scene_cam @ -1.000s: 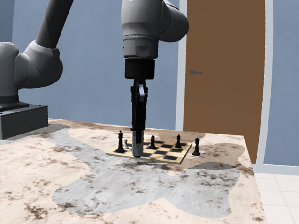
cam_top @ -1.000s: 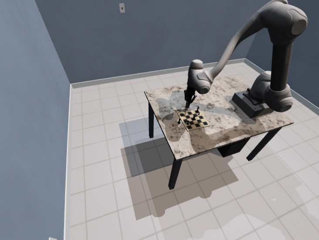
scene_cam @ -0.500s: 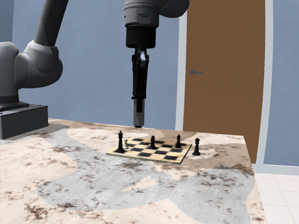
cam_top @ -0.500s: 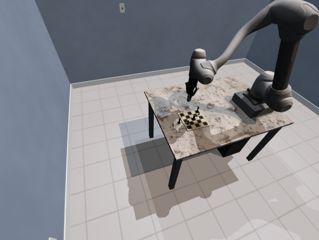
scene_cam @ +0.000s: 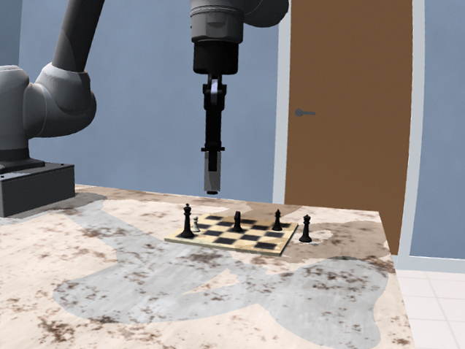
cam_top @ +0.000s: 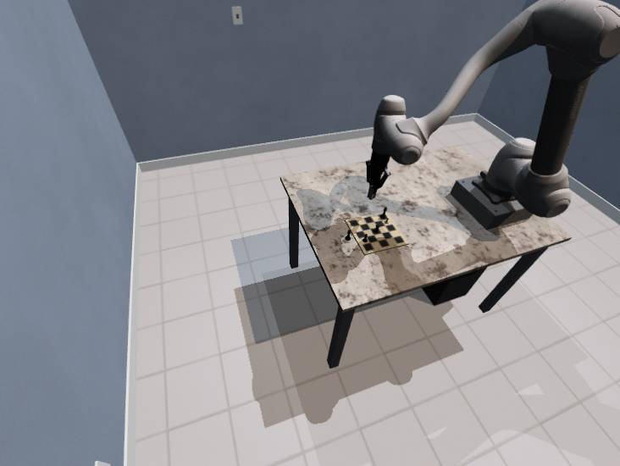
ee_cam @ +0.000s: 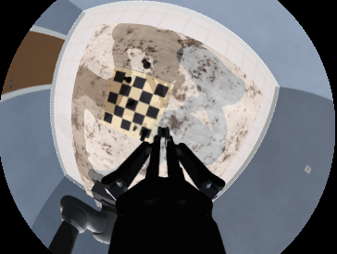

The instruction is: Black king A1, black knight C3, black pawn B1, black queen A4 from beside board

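The chessboard [cam_top: 376, 233] lies on the marble table; it also shows in the exterior view [scene_cam: 235, 232] and in the wrist view [ee_cam: 137, 101]. My gripper [scene_cam: 211, 187] hangs well above the table in front of the board, and it also shows in the top view [cam_top: 372, 196]. It is shut on a small black piece, seemingly the black pawn [scene_cam: 211, 192]; only its base shows below the fingertips. A tall black piece [scene_cam: 186, 221] stands at the board's near left corner. Two more black pieces [scene_cam: 237, 221] [scene_cam: 277, 220] stand on the board. Another tall black piece [scene_cam: 305, 228] stands beside the board's right edge.
A small white pawn [scene_cam: 195, 224] stands on the board next to the tall corner piece. The robot base [scene_cam: 10, 186] sits at the table's left. The table edge [scene_cam: 388, 259] runs close to the right of the board.
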You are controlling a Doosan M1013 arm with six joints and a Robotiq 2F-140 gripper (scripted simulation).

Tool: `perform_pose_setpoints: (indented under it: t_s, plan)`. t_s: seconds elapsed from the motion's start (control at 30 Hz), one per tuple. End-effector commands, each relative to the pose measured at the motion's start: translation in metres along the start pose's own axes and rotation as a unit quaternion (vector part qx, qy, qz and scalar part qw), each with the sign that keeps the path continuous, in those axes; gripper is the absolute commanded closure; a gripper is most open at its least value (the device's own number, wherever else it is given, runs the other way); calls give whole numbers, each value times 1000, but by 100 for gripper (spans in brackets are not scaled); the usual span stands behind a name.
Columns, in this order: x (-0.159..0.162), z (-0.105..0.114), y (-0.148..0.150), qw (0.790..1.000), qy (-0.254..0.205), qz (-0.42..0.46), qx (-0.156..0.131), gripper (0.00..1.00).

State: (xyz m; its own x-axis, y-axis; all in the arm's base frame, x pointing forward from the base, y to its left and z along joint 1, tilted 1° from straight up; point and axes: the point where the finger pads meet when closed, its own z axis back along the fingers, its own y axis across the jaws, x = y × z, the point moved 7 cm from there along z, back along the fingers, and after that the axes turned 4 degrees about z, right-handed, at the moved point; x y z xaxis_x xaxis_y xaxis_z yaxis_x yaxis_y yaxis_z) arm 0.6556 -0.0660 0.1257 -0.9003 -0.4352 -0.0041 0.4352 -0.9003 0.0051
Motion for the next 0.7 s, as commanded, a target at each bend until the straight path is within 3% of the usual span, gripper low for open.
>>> perform_pose_setpoints:
  t_s: [0.0,0.67]
  plan:
    - [7,4,-46,990,-1,-139,4,100]
    - [8,2,-50,987,-1,-160,4,100]
